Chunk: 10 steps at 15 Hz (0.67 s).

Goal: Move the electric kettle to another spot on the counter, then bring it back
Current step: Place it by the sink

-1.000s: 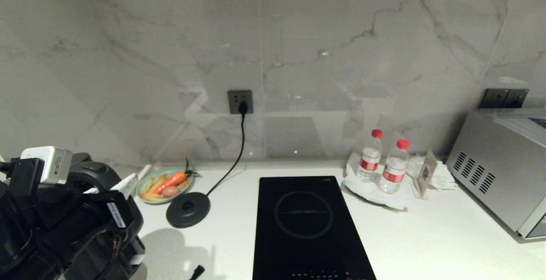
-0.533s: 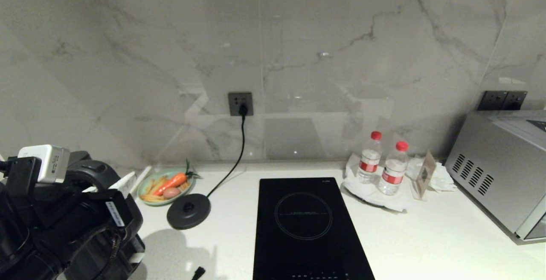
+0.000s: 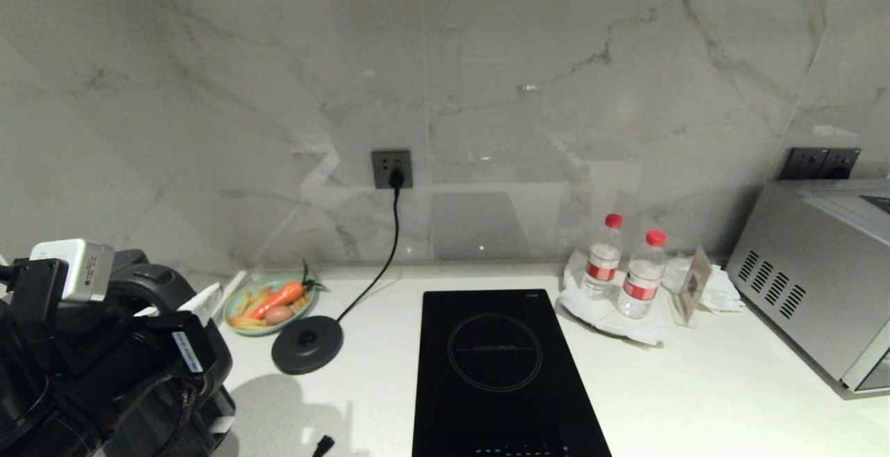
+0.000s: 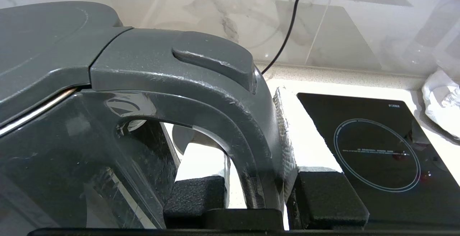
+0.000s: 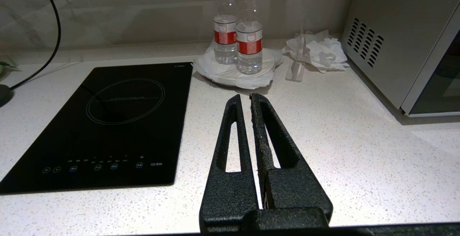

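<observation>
The electric kettle (image 4: 201, 96) fills the left wrist view: dark grey lid, loop handle and glossy body. My left gripper (image 4: 257, 178) is shut on the handle, with one finger inside the loop and the padded finger (image 4: 285, 132) outside it. In the head view the kettle's top (image 3: 156, 282) shows at the lower left behind my left arm, left of its round base disc (image 3: 306, 343). The kettle's bottom is hidden. My right gripper (image 5: 244, 101) hangs shut and empty over the white counter (image 5: 341, 149) near its front.
A black hob (image 3: 495, 373) lies mid-counter. The base disc's cord runs to a wall socket (image 3: 391, 167). A plate of toy food (image 3: 271, 302) sits behind the disc. Two water bottles (image 3: 603, 257), crumpled paper and a silver oven (image 3: 813, 269) stand at the right.
The whole head picture has shifted slightly downward, so the camera moved. The left gripper keeps its hold on the kettle handle; nothing on the counter has moved.
</observation>
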{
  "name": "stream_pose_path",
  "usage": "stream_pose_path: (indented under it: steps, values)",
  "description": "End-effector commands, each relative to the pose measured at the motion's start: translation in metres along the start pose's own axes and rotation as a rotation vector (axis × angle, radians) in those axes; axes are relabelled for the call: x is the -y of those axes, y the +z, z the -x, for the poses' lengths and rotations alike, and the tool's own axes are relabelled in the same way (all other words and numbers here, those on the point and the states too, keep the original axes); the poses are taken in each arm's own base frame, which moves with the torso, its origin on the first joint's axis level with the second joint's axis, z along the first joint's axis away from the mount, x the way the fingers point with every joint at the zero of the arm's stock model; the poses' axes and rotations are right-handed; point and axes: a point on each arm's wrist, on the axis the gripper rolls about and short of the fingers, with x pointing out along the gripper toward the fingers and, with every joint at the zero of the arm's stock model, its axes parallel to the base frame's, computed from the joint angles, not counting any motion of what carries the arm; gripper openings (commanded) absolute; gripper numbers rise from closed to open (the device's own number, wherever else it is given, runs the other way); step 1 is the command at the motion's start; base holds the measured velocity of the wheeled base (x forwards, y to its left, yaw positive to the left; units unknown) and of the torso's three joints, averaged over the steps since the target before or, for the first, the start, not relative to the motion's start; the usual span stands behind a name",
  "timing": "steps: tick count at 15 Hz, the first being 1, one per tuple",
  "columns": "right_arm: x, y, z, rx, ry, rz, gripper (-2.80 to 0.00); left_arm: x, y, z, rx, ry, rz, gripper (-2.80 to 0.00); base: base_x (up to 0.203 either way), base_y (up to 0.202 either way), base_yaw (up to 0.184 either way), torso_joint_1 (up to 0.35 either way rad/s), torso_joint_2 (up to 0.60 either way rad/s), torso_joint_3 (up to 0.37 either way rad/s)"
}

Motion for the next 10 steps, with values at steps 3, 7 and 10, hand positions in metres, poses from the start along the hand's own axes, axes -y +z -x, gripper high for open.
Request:
stream_pose_path:
  steps: [3, 7, 10]
  values:
    - [0.0000, 0.0000, 0.0000, 0.000, 0.001, 0.001, -2.80, 0.0000, 0.0006, 0.0001, 0.006, 0.002, 0.002, -2.80, 0.000, 0.000, 0.000, 0.000, 0.00, 0.000]
    - [0.0000, 0.0000, 0.0000, 0.000, 0.001, 0.001, -2.80, 0.0004, 0.0018, -0.0003, 0.010, 0.001, 0.004, -2.80, 0.001, 0.000, 0.023, -0.001, 0.00, 0.000]
    - [0.0000, 0.0000, 0.0000, 0.000, 0.001, 0.001, -2.80, 0.0006, 0.0026, -0.0006, 0.013, 0.001, 0.004, -2.80, 0.002, -0.008, 0.167, 0.006, 0.01, 0.009]
